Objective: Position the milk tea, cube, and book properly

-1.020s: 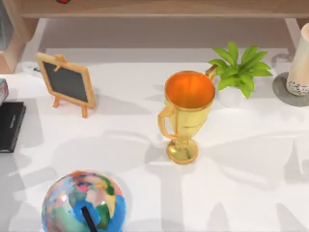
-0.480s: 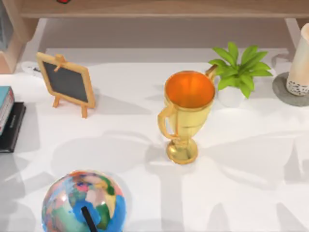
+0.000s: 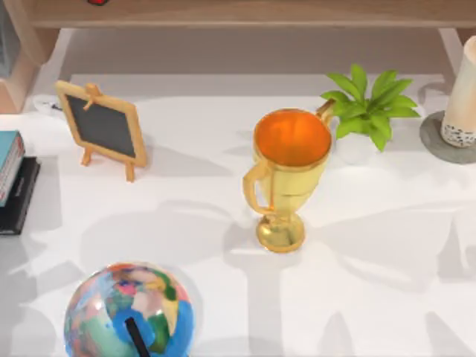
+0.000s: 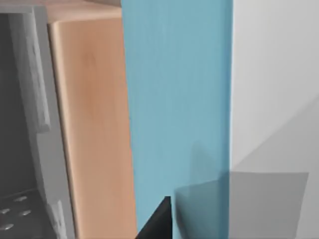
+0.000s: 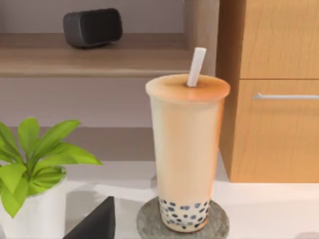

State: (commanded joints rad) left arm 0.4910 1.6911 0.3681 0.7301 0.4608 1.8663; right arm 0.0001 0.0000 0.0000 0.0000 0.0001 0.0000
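You are looking at the book [image 3: 7, 165] lying on a black book [image 3: 16, 195] at far left; it is likely stiff and heavy, so take its spine. I cannot tell either gripper's state.

Home study or office desk, rendered.
White table [image 3: 372, 245] under wooden shelving [image 3: 223, 13]; drawer cabinet [image 5: 279, 99], globe [image 3: 128, 312], small chalkboard easel [image 3: 103, 128], trophy [image 3: 286, 178], potted plant [image 3: 368, 111], speaker [image 5: 92, 27].
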